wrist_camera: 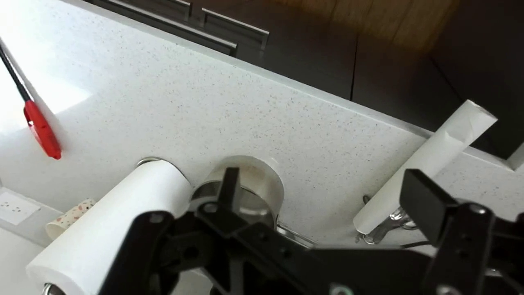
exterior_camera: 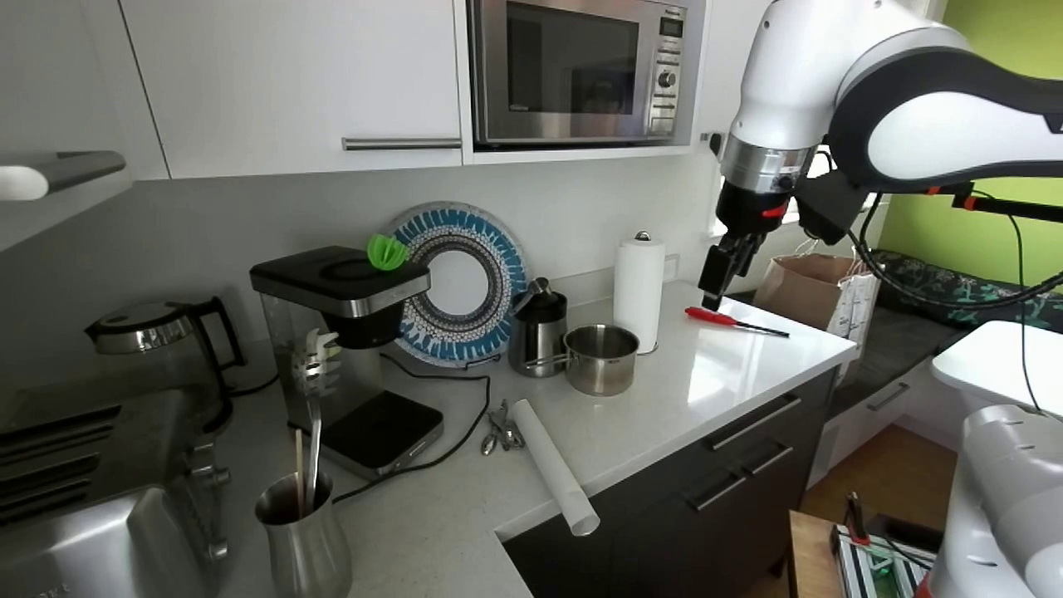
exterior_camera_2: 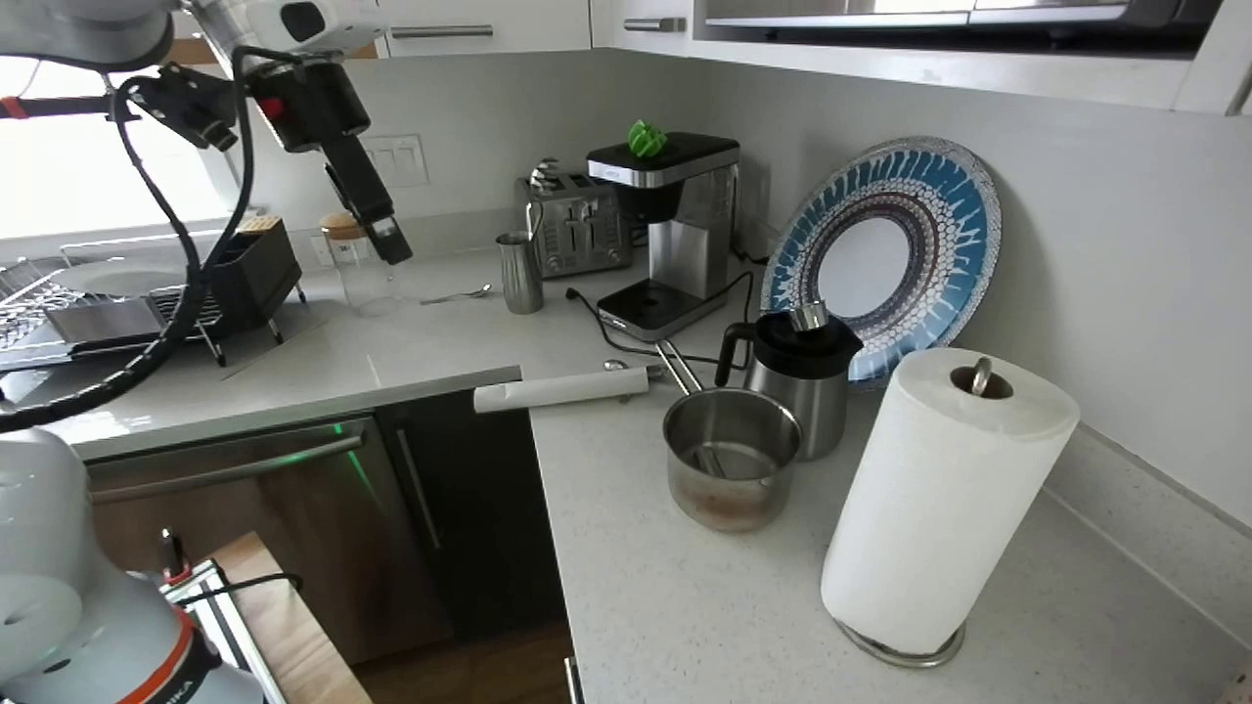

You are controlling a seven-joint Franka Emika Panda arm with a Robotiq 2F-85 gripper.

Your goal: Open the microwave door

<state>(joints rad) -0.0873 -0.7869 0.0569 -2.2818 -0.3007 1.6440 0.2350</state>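
Hanging above the counter [wrist_camera: 262, 106] with its jaws spread wide and nothing between them, the gripper [wrist_camera: 321, 192] points down, while the microwave [exterior_camera: 581, 50] sits higher than those jaws and off to one side, its microwave door [exterior_camera: 567, 91] closed. The step in hand looks like the approach, so the climb is the likeliest source of trouble: the jaws must rise and turn to face the door, and turning late could knock them against the white ledge [exterior_camera_2: 939, 68], which runs above their level under the microwave. To one side of the jaws stands a paper towel roll [wrist_camera: 110, 221], near a pot [wrist_camera: 262, 176] partly hidden behind one jaw in the wrist view — a sideways sweep made too low could topple the roll. Since the wrist view takes in no part of the microwave, reach may be misjudged, driving the jaws into the door's face or a wrong button on the control strip [exterior_camera: 667, 79]. No pull handle stands out, so what releases the door cannot be told; prying at smooth metal would probably slip. Even a clean release carries risk — the door could swing into the jaws. The cable [exterior_camera_2: 198, 282] looping beside them might also snag as they turn.
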